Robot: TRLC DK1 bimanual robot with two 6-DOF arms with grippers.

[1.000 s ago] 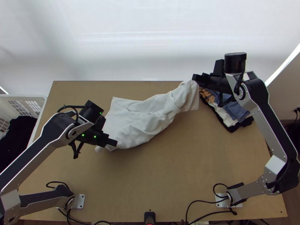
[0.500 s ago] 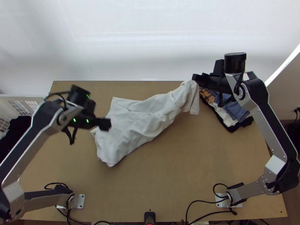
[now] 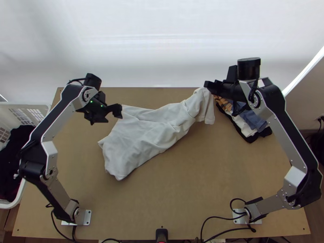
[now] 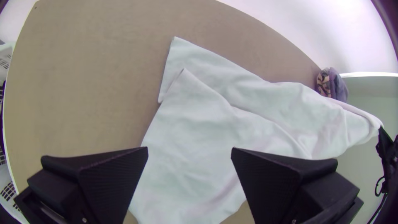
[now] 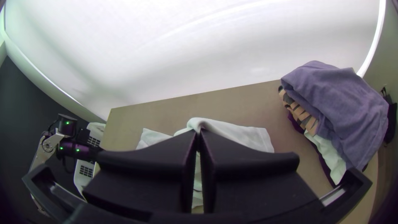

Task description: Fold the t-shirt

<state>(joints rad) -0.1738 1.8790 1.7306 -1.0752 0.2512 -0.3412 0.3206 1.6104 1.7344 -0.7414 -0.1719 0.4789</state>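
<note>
The white t-shirt (image 3: 141, 137) lies rumpled across the table, its far right end drawn up. My right gripper (image 3: 205, 86) holds that end, raised off the table beside the clothes pile. In the right wrist view my right gripper (image 5: 199, 135) is shut on a pinch of the t-shirt (image 5: 244, 135). My left gripper (image 3: 114, 116) hovers by the shirt's far left corner, fingers apart. Seen from the left wrist, my left gripper (image 4: 190, 149) stands open above the t-shirt (image 4: 199, 120), with nothing held; a corner of the cloth lies doubled over there.
A pile of folded clothes (image 3: 247, 117) lies at the table's far right. Beyond the left edge stands a white basket (image 3: 40, 108) with dark cloth inside. Bare wooden table (image 3: 182, 194) spreads in front of the t-shirt.
My left gripper has let go of the t-shirt's near left part and moved away toward the far edge; that part now lies flatter and nearer. My right gripper has shifted slightly left, still holding.
</note>
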